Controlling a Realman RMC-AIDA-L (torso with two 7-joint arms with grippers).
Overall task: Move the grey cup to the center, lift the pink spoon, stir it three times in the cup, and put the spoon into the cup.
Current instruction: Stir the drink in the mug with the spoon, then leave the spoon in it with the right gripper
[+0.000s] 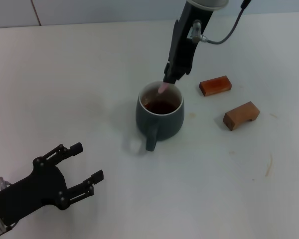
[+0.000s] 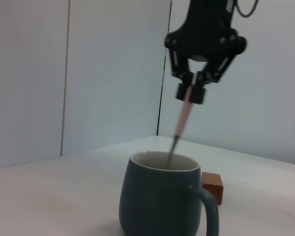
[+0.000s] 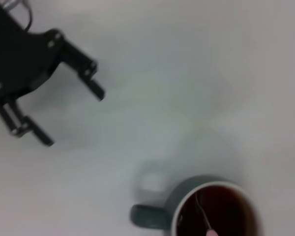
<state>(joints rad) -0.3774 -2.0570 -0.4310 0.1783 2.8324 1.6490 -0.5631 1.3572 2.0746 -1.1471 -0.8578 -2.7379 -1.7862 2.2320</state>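
Observation:
The grey cup [image 1: 159, 117] stands mid-table with brown liquid inside and its handle toward me; it also shows in the left wrist view [image 2: 162, 201] and the right wrist view [image 3: 211, 211]. My right gripper [image 1: 170, 78] hangs just above the cup's far rim, shut on the pink spoon [image 1: 163, 88]. The left wrist view shows the right gripper [image 2: 192, 87] holding the spoon [image 2: 183, 118] by its handle top, tilted, its metal end down inside the cup. My left gripper [image 1: 85, 167] is open and empty at the near left; it also shows in the right wrist view [image 3: 69, 113].
Two brown wooden blocks lie to the right of the cup, one [image 1: 215, 85] farther back and one [image 1: 241, 115] nearer. One block [image 2: 212, 187] shows behind the cup in the left wrist view. The white table [image 1: 65, 84] is bare to the left.

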